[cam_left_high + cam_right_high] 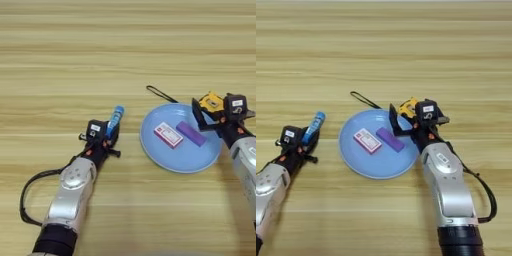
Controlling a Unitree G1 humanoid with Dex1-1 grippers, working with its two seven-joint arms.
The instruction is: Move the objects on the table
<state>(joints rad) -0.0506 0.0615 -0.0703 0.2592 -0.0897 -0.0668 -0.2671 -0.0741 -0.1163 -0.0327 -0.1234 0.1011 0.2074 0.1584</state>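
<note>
- A round, smooth light-blue plate [376, 167] lies just right of the frame's centre on the table [125, 45], a pale wood surface with horizontal plank grain
- On the plate lie a flat red-and-white box [367, 140] and, just right of it, a purple rectangular block [390, 139], both set diagonally and slightly apart
- The yellow tape measure [407, 108] sits at the plate's upper right rim, its thin black strap [363, 100] trailing up-left over the wood
- The right gripper [406, 120] has its black fingers spread around the tape measure, not gripping it
- The blue glue stick [115, 119], a slim cylinder, stands tilted left of the plate, clamped in the left gripper [111, 131]
</note>
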